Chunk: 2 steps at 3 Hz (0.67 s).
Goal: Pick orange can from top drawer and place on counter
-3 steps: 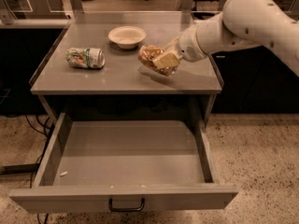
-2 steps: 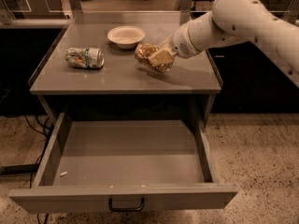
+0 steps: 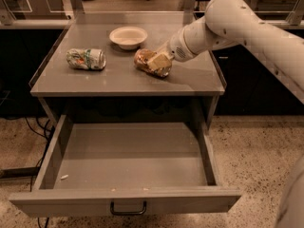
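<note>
Tool (image 3: 159, 62) clamped on orange can (image 3: 144, 60), low over worktop (image 3: 192, 77) just near of bowl (image 3: 128, 36): seat can flat before releasing.

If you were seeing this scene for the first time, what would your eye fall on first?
The big white robot arm reaches in from the right, its gripper closed on the crushed orange can at the middle of the counter. Below, the top drawer stands pulled wide open, holding only a few small scraps. A green-and-white can lies at the counter's left, with a pale bowl behind.
</note>
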{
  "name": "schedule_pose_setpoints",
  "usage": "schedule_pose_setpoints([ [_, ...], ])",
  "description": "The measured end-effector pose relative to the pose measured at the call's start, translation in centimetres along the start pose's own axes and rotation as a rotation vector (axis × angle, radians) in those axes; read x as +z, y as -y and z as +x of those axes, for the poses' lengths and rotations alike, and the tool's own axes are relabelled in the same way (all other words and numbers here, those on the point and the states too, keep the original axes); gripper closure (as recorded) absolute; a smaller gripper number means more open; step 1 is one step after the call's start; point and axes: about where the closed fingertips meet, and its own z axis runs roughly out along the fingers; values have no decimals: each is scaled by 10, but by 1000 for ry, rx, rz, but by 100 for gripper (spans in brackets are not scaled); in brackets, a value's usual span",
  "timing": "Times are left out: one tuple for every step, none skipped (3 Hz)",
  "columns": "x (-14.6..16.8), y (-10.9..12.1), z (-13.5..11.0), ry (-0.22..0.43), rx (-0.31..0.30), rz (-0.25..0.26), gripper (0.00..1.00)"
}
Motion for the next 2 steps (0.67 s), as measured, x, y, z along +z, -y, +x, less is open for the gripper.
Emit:
schedule_pose_setpoints([
  [1,0,1,-1,0,-1,85],
  [1,0,1,-1,0,-1,61],
])
